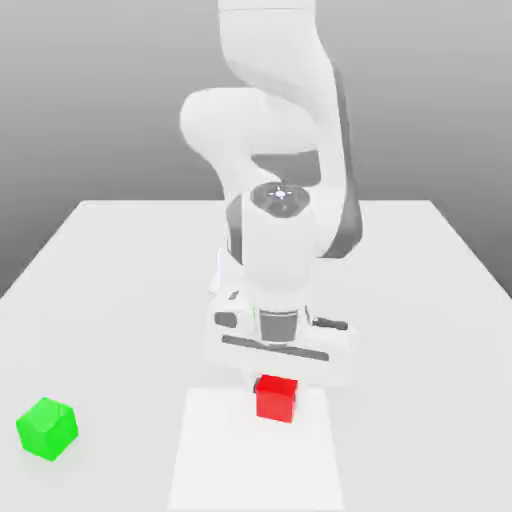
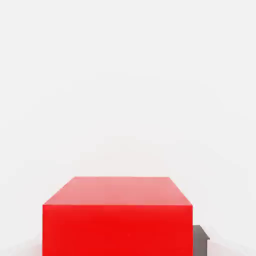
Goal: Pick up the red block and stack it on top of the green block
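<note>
The red block (image 1: 275, 397) rests on the white table (image 1: 120, 300) near its front edge, directly under the arm's hand. My gripper (image 1: 275, 384) is lowered over it and shut on the red block. In the hand view the red block (image 2: 117, 220) looms large, with a dark finger (image 2: 200, 241) pressed against one side. The green block (image 1: 47, 428) sits alone on the table at the exterior view's far left, well apart from the red block.
The white arm (image 1: 275, 150) rises behind the hand at the table's middle. A brighter rectangular patch (image 1: 250, 460) lies on the tabletop under and in front of the red block.
</note>
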